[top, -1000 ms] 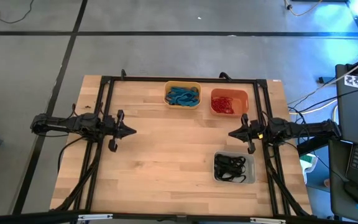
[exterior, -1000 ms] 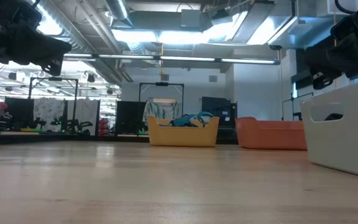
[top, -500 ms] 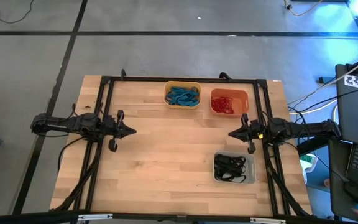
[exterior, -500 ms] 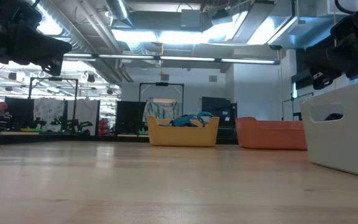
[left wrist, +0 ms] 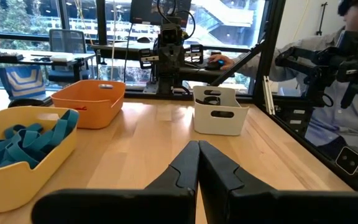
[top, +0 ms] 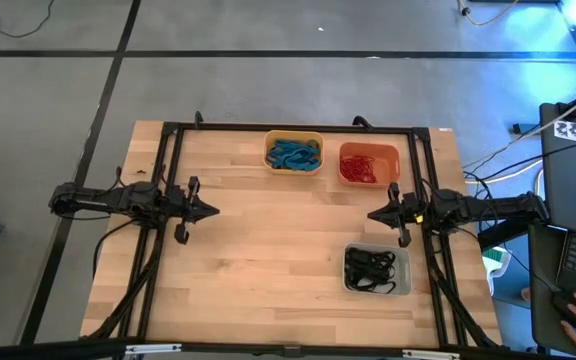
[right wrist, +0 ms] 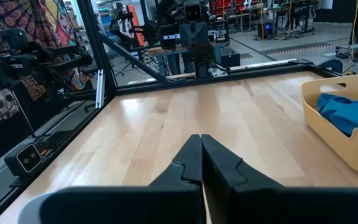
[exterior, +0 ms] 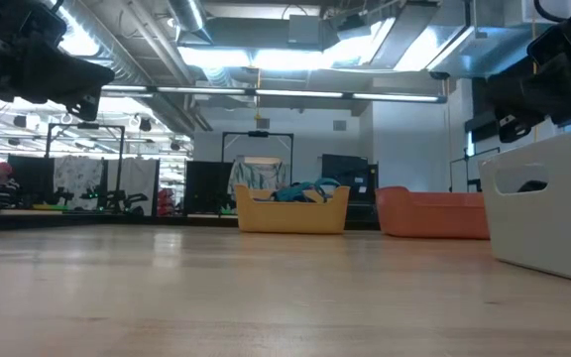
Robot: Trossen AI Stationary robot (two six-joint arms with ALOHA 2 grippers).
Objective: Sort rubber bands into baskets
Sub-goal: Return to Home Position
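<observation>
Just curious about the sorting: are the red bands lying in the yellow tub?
No, the yellow tub holds blue bands; the red bands lie in the orange tub.

The high view looks straight down from well above on the whole pale wooden table (top: 268, 260). The low view sits at tabletop level, facing the yellow rounded plastic basket (exterior: 291, 210) at frame centre. The left wrist view looks level across at the right arm (left wrist: 169, 46), the right wrist view back at the left arm (right wrist: 194, 25). All four share that basket
</observation>
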